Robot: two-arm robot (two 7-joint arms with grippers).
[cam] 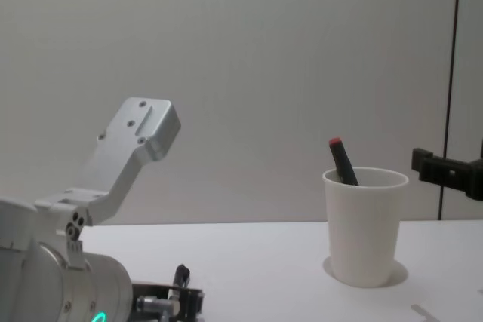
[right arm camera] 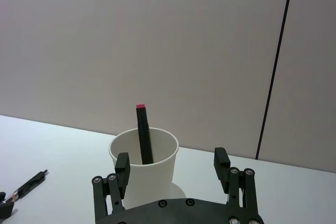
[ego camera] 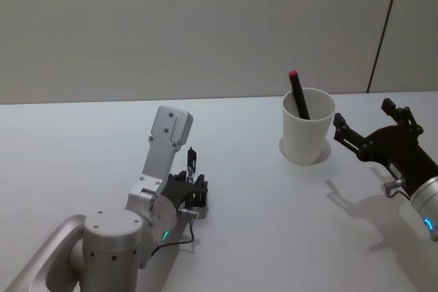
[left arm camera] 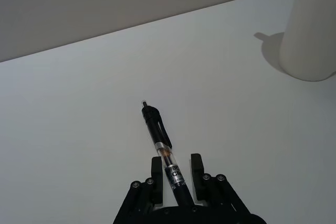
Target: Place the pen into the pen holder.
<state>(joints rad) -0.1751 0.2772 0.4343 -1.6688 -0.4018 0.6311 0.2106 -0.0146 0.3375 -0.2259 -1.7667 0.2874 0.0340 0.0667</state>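
A black pen (left arm camera: 157, 129) with a clear middle section sits between the fingers of my left gripper (left arm camera: 176, 163), which is closing on it low over the white table. In the head view the left gripper (ego camera: 194, 186) is at the lower left centre and the pen (ego camera: 192, 157) points up and away from it. The pen holder (ego camera: 308, 135), a plain white paper cup, stands to the right. It holds a dark, red-capped pen (ego camera: 298, 94) leaning on the rim. My right gripper (ego camera: 363, 115) hovers open just right of the cup, nothing between its fingers (right arm camera: 122, 163).
The white table (ego camera: 68, 141) runs back to a plain grey wall. A dark vertical seam (ego camera: 383, 29) marks the wall at the right. The left arm's silver wrist housing (ego camera: 168, 135) rises above the left gripper.
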